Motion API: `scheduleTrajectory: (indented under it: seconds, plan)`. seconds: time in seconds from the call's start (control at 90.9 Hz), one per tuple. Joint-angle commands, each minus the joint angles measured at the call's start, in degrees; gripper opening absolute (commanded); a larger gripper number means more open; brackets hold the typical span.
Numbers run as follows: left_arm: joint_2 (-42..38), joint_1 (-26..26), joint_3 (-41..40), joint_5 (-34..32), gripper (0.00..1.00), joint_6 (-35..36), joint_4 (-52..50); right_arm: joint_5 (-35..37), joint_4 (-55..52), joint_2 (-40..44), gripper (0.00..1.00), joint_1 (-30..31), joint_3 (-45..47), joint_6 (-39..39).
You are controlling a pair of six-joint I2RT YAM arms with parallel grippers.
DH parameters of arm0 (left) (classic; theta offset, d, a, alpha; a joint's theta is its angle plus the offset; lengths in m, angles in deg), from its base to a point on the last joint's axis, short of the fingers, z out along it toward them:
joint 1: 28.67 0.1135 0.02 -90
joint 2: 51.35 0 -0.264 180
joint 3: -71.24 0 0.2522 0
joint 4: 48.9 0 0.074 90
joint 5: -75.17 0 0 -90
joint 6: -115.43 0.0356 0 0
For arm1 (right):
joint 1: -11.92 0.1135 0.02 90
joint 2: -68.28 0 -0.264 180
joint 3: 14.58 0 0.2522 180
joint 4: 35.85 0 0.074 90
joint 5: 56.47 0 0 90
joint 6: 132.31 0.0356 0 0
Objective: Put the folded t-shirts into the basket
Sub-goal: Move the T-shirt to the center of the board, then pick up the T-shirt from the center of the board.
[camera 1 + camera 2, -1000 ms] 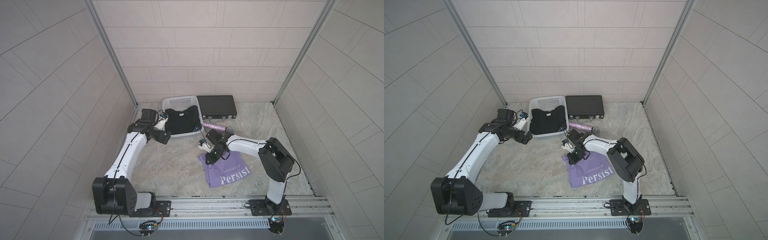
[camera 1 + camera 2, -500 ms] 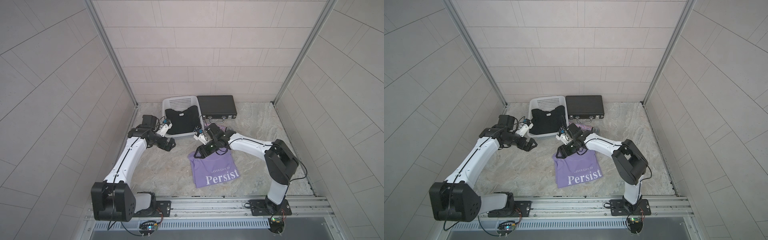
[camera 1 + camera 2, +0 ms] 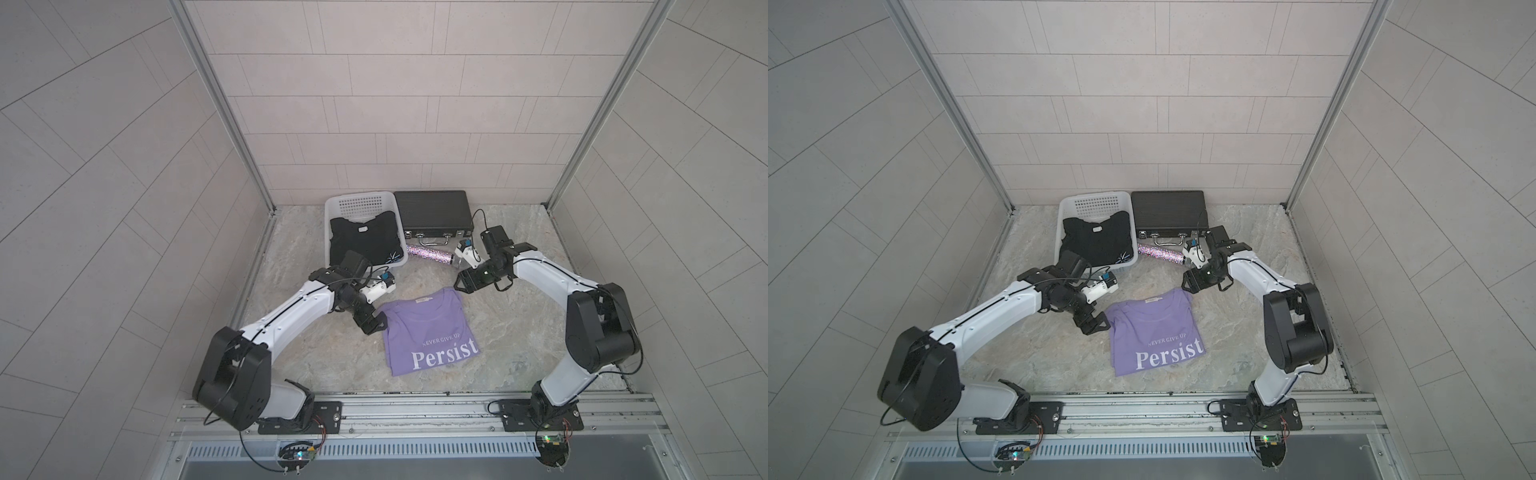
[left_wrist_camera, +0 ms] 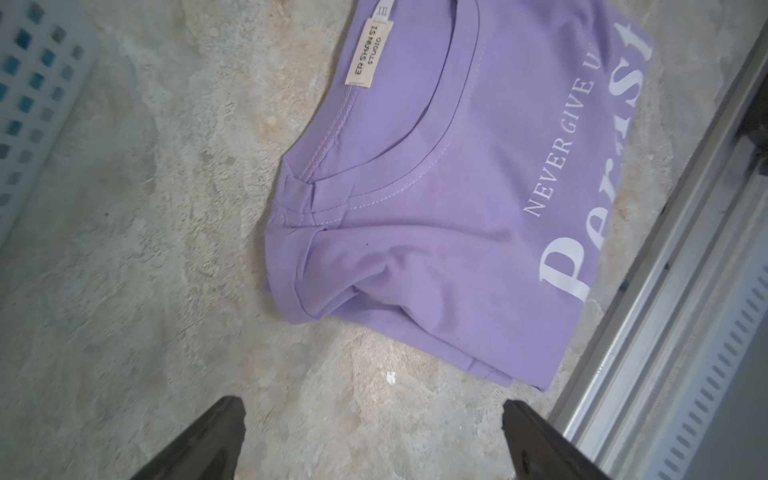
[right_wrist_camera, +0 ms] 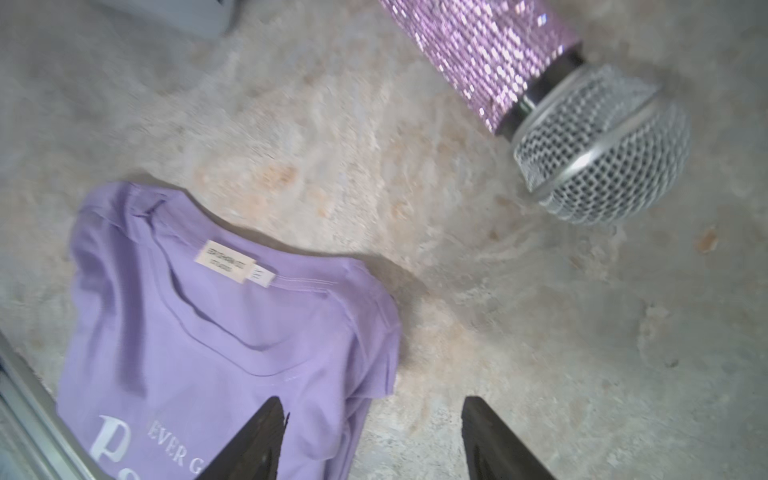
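The white perforated plastic basket stands at the back of the stone-patterned tabletop, and a folded black t-shirt with a small white graphic lies on top inside it. What lies under it, the top views do not show. The folded lavender t-shirt with white "Persist" lettering is outside, flat on the tabletop in front of the basket and apart from it. So at least this one shirt is left, and I judge the task near its end.

The left pincer is spread wide just beside the shoulder corner of the lavender shirt and holds nothing. The right pincer is also spread and empty, near the opposite collar corner.

The left wrist view adds the neck label and a blue-green colour behind the holes of the basket wall, probably another shirt. The right wrist view shows that the sparkling purple cylinder beside the flat black briefcase is a microphone with a silver mesh head.
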Motion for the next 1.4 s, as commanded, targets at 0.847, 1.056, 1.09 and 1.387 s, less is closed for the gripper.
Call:
scheduleTrajectory:
  seconds: [0.847,1.056,1.09,1.387]
  plan:
    - [12.59,-1.88,5.34,-3.48,1.0,-1.94,1.5,-3.64,-3.46,-12.06,0.54,4.55,-2.28,-3.46]
    - [16.05,-2.73,6.4,-5.81,1.0,-0.6,2.72,-3.42,-3.13,-12.16,0.46,6.23,-2.13,-3.84]
    - [16.3,-2.72,6.4,-5.92,1.0,-0.48,3.06,-3.28,-3.09,-12.15,0.46,6.21,-2.02,-3.91]
    - [19.82,-2.73,6.78,-6.95,0.99,0.01,2.66,-2.29,-2.48,-11.54,0.45,6.25,-1.61,-3.99]
